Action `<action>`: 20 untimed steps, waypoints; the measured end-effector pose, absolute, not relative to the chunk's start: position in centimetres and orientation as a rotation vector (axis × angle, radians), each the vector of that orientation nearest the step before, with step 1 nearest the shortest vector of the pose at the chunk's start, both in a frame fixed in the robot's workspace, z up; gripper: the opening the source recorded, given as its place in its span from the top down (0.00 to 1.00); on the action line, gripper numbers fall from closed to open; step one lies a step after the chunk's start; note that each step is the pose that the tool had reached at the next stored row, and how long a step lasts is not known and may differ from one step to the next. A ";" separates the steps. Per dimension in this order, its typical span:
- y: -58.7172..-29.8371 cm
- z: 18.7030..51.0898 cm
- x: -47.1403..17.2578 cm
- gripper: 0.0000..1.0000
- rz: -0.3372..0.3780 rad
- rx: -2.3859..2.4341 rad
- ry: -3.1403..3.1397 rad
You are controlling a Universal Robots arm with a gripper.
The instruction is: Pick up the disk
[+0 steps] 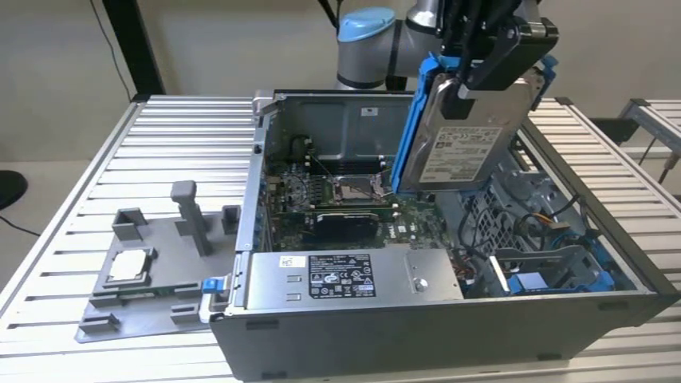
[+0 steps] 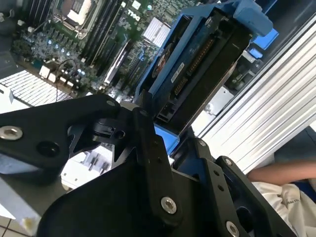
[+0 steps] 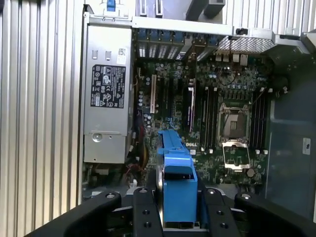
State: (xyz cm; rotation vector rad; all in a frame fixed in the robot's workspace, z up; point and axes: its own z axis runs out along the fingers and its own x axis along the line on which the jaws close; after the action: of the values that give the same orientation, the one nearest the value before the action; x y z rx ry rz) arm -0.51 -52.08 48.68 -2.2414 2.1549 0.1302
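Note:
The disk [image 1: 468, 136], a silver hard drive with a white label in a blue plastic bracket, hangs tilted in the air above the open computer case [image 1: 426, 335]. My black gripper [image 1: 487, 68] is shut on its upper end. In the second wrist view the disk [image 2: 197, 69] sticks out beyond the fingers [image 2: 143, 133], seen edge-on with its connector side showing. In the first wrist view the blue bracket of the disk [image 3: 177, 168] sits between the two fingers, over the motherboard [image 3: 222, 98].
The case lies open on a slatted aluminium table [image 1: 181, 136]. Inside it are the motherboard [image 1: 340, 207], a grey power supply box [image 1: 352, 275] and blue drive bays [image 1: 543, 283]. A grey fixture [image 1: 171, 311] holding a small silver chip [image 1: 130, 266] lies at the exterior view's left. A person's arm [image 2: 286, 173] shows beside the table.

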 end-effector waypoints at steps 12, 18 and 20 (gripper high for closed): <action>-54.7 48.7 0.7 1.00 0.130 -2.241 2.155; -56.3 48.7 1.2 1.00 0.130 -2.241 2.155; -56.7 48.7 1.3 1.00 0.130 -2.242 2.155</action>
State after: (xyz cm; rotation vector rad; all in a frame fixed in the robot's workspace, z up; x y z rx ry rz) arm 1.33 -56.74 48.68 -2.2415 2.1550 0.1302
